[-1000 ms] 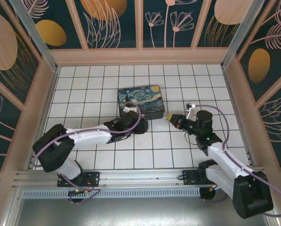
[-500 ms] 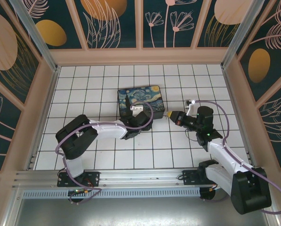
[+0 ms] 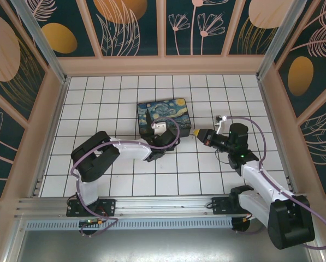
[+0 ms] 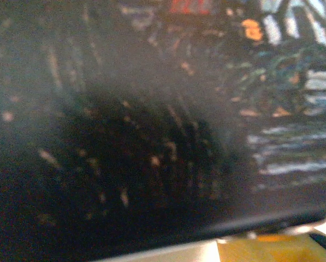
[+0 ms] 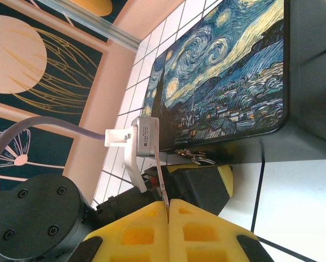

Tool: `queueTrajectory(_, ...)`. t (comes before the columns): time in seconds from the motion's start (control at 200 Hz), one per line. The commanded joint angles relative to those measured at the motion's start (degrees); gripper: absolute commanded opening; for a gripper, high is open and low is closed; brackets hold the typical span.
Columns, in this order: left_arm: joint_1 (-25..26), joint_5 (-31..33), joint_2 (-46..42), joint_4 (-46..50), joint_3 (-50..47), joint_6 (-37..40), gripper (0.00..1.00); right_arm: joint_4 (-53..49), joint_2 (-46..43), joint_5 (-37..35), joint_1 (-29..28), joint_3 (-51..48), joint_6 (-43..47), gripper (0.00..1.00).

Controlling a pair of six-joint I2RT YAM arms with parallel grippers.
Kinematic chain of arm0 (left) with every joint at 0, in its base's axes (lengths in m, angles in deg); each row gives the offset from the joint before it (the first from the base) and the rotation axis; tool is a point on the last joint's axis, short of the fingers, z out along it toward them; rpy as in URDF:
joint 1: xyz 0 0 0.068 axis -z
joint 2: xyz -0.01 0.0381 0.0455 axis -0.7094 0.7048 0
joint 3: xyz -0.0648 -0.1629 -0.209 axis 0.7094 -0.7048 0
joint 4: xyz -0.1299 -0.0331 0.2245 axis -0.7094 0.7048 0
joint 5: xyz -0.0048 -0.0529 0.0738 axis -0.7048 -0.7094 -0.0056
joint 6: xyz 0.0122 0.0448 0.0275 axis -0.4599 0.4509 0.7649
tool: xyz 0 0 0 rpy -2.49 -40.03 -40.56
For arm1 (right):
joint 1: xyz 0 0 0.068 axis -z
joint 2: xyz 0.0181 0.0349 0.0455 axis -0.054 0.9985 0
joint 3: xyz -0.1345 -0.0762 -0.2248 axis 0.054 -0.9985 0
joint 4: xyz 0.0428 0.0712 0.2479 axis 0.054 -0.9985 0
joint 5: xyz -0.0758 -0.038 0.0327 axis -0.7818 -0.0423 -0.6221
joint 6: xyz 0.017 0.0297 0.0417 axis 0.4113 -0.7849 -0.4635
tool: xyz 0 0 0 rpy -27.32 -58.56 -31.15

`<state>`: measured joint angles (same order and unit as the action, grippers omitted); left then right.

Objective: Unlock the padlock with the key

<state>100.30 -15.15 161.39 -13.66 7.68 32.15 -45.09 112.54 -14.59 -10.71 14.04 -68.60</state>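
The right pincer (image 5: 168,203) has its yellow pads pressed together on the key (image 5: 160,174). The slim brownish shaft stands out from the seam between the pads and points toward the near edge of the painted box (image 5: 228,82).

Just past the key's tip, a small silvery bit of metal lies against that same dark edge of the box. It is probably the padlock (image 5: 189,156), though it is too small to make out its shackle clearly. Key and padlock are close but apart.

The left pincer (image 5: 200,184) sits right under the padlock, against the box's edge, with a yellow pad and black body showing. Its jaws are apart, and its own wrist camera gives only a blurred close-up of the box's painted surface.

From above, the right pincer is just beside the box's right near corner, and the box rests on the white tiled tabletop (image 3: 124,180).
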Motion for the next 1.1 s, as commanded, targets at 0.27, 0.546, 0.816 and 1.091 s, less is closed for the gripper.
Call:
queueTrajectory(0.27,0.55,3.56,1.42,1.81,2.21,-2.74,0.35,2.28,-2.03,1.85,0.53,-1.03,0.26,0.00)
queueTrajectory(0.546,2.18,4.13,-4.66,9.47,2.04,-2.32,0.30,0.16,-2.61,1.15,0.52,-0.80,1.03,0.00)
queueTrajectory(0.816,3.37,1.77,-14.54,21.71,3.31,-3.12,0.30,-5.47,-3.27,-0.43,0.74,3.14,3.05,0.00)
queueTrajectory(1.091,4.48,-1.38,-15.54,26.26,3.56,-6.07,0.56,-8.99,-3.90,-0.70,0.90,6.63,4.88,0.00)
